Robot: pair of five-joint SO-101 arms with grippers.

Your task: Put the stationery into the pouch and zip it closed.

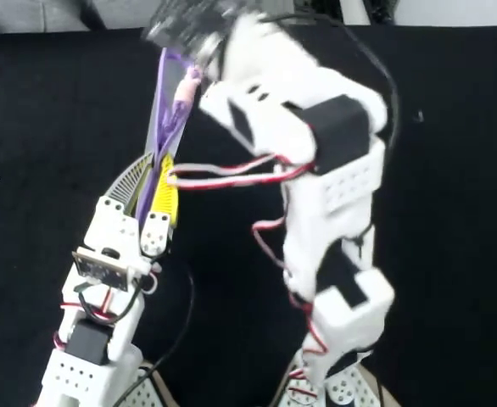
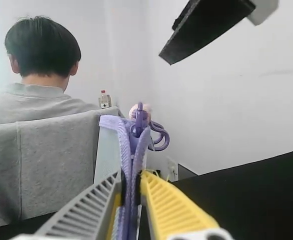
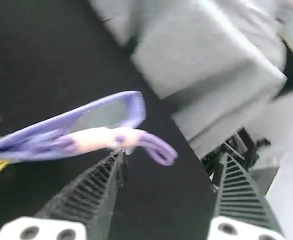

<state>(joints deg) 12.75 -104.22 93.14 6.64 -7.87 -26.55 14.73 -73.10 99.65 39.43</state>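
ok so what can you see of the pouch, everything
The pouch is flat, purple-edged with a see-through panel, held in the air over the black table. The left gripper clamps one end between grey and yellow fingers. At the far end a pale pink tab and purple loop pull sit just off the open right gripper. Whether the zip is closed can't be told.

Premises: an indoor robotics workroom of lab or office type.

Evidence:
- The desk (image 1: 36, 127) has a plain black surface.
- Two white plastic arms, the left arm (image 1: 87, 356) and the right arm (image 1: 333, 178), stand at its near edge.
- Bare red, white and black wires (image 1: 231, 174) run along the arms.
- An uncased camera board (image 1: 104, 270) sits on the left arm.
- A plain white wall (image 2: 226, 100) stands behind the desk.
- A small bottle (image 2: 104, 99) shows in the background near the wall.
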